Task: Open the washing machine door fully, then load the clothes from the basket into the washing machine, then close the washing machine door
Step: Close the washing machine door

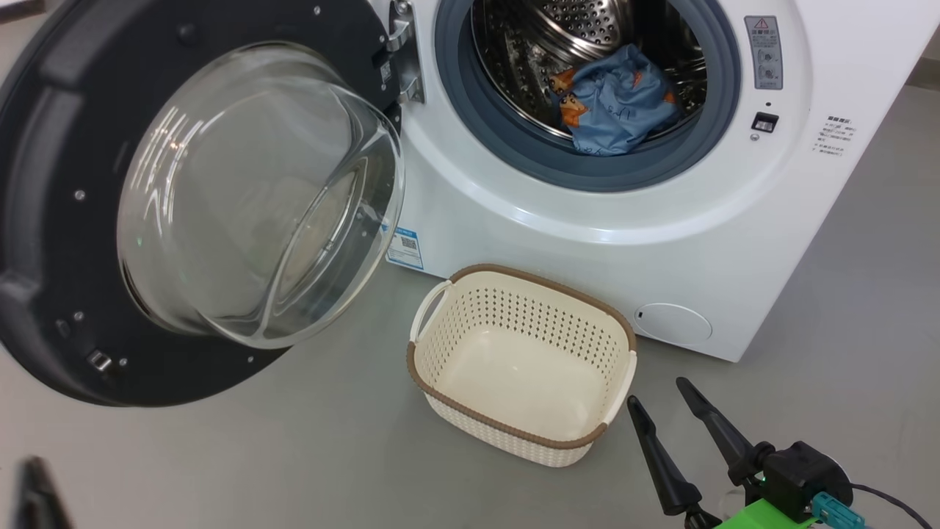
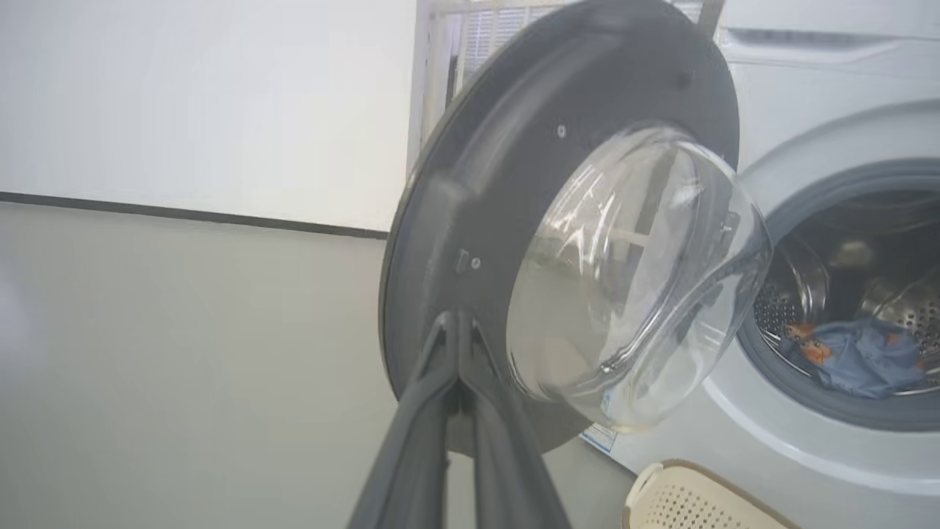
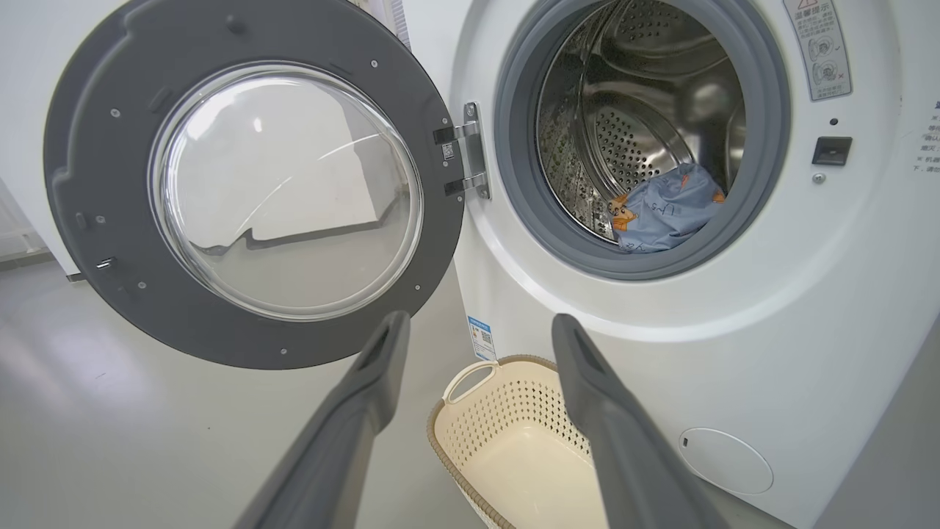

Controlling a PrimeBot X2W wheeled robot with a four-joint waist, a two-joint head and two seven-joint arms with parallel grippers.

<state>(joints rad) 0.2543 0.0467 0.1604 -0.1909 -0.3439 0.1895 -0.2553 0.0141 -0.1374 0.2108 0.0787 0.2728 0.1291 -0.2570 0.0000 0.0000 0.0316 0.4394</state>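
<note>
Dark matte plastic, two long tapered fingers: left gripper [image 2: 459,323], tips pressed together with nothing between them, seen against the lower frame of the door [image 2: 470,184]; whether they touch it cannot be told. Door: round, wide glossy black frame, bulging clear glass bowl [image 1: 250,191], swung wide open on a metal hinge [image 1: 407,55]. Right gripper [image 1: 655,389]: same fingers, spread apart, holding nothing, just beside the near right corner of the basket [image 1: 514,316]. Basket: cream perforated plastic, rounded-rectangular, brown woven-look rim, white handles, on the grey floor [image 1: 294,455] before the white washer [image 1: 573,242]. Clothes [image 1: 613,103]: crumpled light blue cloth, orange print, in the perforated steel drum [image 1: 580,22] behind the grey rubber gasket [image 1: 454,81], well apart from both grippers.
</note>
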